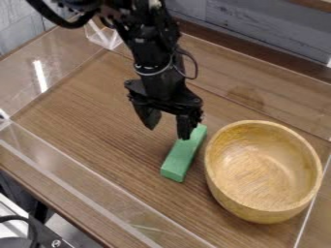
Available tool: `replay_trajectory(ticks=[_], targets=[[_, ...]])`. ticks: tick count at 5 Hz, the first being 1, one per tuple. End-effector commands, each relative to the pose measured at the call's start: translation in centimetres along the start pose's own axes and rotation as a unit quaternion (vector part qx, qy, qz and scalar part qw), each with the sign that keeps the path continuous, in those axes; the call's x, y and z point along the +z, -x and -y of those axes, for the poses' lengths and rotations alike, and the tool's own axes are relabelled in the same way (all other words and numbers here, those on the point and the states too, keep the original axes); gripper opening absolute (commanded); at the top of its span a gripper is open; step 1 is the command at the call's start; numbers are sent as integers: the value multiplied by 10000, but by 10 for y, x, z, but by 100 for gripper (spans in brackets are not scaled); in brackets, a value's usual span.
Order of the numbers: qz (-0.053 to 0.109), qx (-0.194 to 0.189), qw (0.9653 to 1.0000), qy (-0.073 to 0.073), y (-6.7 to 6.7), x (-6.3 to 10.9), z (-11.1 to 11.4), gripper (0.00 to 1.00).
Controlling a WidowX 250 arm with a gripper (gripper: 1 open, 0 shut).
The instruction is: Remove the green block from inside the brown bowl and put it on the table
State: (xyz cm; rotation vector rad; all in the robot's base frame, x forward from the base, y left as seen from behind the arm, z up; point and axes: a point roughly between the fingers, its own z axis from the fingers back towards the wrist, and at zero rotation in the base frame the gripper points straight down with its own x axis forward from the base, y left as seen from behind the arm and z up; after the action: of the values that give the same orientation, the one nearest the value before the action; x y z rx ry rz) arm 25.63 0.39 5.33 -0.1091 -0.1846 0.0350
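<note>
Behind the gripper (169, 119), along the top right of the view, runs a grey panelled wall (265, 27). Clear acrylic walls (77, 160) stand around the wooden surface, catching pale glare to the gripper's left. Below and left of it, a dark floor area (15, 228) shows.

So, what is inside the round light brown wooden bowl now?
The round wooden bowl shows only bare wood grain inside. The near inner wall is hidden behind its rim. The long green block lies outside, on the wood-grain table.
</note>
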Motion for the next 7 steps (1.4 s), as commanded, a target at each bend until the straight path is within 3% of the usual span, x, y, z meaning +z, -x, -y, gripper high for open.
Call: replay_trajectory(ticks=[1, 5, 6, 7], targets=[[152, -48, 9999, 31, -5, 0, 5, 100], [75, 21, 9999, 141, -2, -23, 7, 100], [40, 69, 9998, 161, 0, -26, 6, 0], [-57, 85, 9998, 159, 2, -21, 3, 0]])
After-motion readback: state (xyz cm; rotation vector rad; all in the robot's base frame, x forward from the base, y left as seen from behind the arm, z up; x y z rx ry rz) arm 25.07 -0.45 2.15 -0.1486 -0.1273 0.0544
